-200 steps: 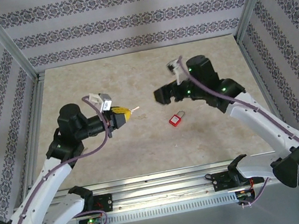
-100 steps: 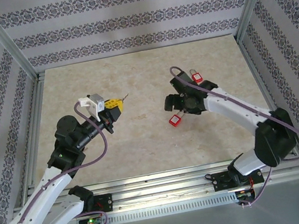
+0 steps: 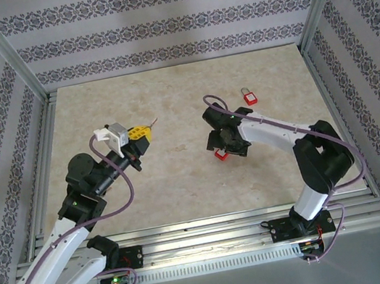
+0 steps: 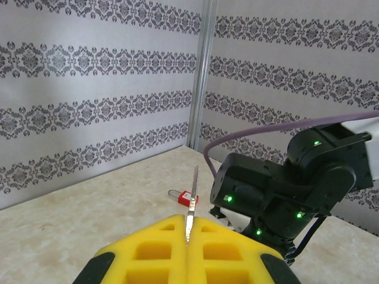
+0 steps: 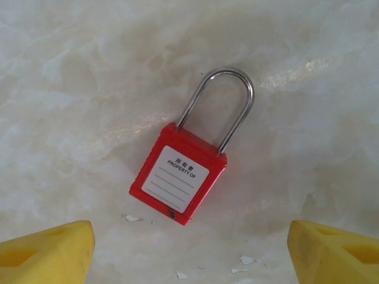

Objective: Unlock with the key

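A red padlock [image 5: 177, 177] with a steel shackle lies flat on the marble table, label up. My right gripper [image 5: 189, 254] hangs over it, open, its yellow fingertips [image 5: 47, 251] wide apart on either side and just short of the lock body. From above, the right gripper [image 3: 225, 143] covers most of that padlock [image 3: 218, 155]. My left gripper [image 3: 138, 132] is held above the table's left half, shut on the key [image 4: 190, 204], whose thin blade sticks out forward from between the yellow pads [image 4: 148, 251].
A second red padlock [image 3: 248, 96] lies farther back on the right, and it is the padlock [image 4: 185, 196] beyond the key tip in the left wrist view. The right arm's black wrist [image 4: 278, 189] stands right of it. Patterned walls and metal posts enclose the table [image 3: 146, 186].
The right arm has swung in and down over the near padlock. The left gripper has drifted slightly left and back with the key still in it.
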Motion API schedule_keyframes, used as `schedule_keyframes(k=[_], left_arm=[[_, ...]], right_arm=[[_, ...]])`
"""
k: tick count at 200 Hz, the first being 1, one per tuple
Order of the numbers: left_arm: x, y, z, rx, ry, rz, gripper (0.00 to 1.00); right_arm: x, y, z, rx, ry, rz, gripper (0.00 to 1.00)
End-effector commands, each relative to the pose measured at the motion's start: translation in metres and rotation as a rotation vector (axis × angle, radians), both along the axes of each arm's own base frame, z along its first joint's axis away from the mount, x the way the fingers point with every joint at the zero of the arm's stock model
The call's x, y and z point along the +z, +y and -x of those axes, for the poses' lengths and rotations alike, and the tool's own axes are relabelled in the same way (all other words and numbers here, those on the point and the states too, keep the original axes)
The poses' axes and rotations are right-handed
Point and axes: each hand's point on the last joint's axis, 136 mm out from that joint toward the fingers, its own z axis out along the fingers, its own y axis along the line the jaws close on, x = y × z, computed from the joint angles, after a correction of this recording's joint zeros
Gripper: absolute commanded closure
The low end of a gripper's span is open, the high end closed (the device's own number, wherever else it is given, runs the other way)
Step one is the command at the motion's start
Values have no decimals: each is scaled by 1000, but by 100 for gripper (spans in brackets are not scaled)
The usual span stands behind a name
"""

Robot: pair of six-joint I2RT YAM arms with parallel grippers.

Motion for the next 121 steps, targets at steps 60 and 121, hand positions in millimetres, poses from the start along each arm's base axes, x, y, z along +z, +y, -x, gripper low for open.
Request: schedule_keyframes(k=[60, 121], left_arm=[[12, 6, 15, 2, -58, 6, 100], [14, 8, 16, 10, -69, 14, 100]], right_arm=[[-32, 12, -17, -95, 76, 14, 24], [-48, 12, -18, -114, 94, 27, 34]])
